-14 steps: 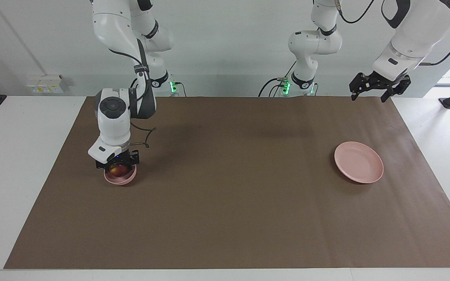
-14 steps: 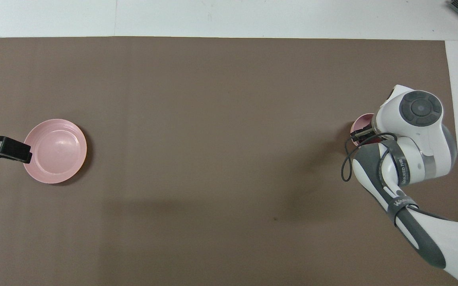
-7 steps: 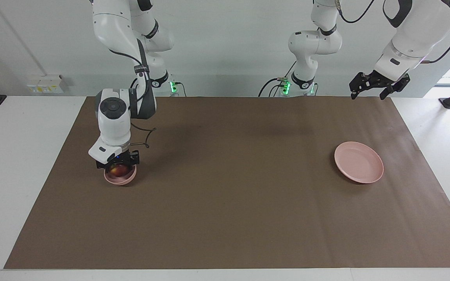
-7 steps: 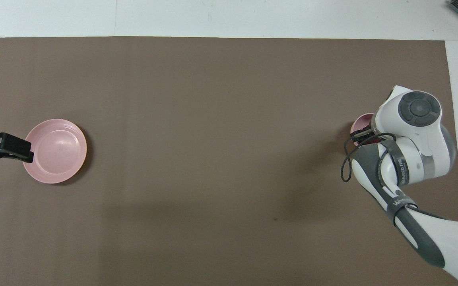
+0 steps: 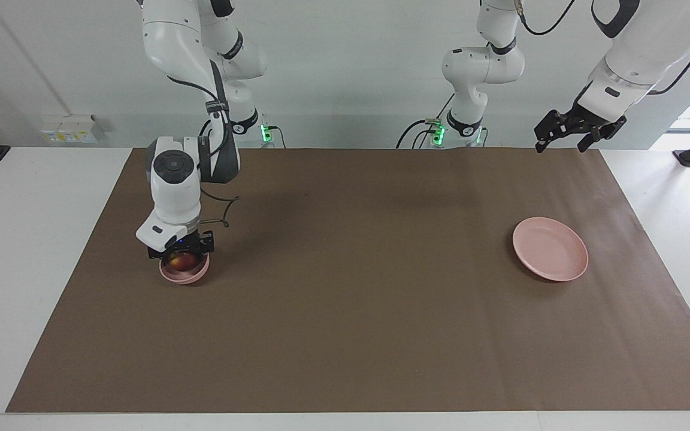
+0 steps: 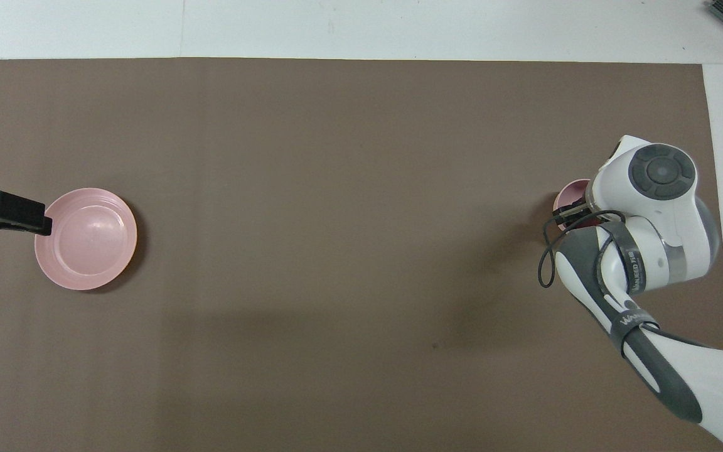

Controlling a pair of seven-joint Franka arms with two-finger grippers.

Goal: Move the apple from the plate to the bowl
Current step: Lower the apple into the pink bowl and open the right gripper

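The dark red apple [image 5: 182, 261] lies inside the small pink bowl [image 5: 185, 276] toward the right arm's end of the table. My right gripper [image 5: 181, 255] is down at the bowl's rim, right over the apple. In the overhead view the right arm hides all but a sliver of the bowl [image 6: 567, 193], and only a bit of the apple shows there. The wide pink plate [image 5: 550, 249] sits bare toward the left arm's end. My left gripper [image 5: 560, 145] hangs open and holds nothing, high in the air over the mat near the plate; in the overhead view it overlaps the plate's edge [image 6: 85, 240].
A brown mat [image 5: 345, 311] covers the table, with white tabletop around it. The right arm's black cable [image 6: 546, 263] loops beside the bowl. Nothing else stands on the mat.
The left gripper has drifted a little higher, away from the plate. The right gripper stays down at the bowl with the apple under it.
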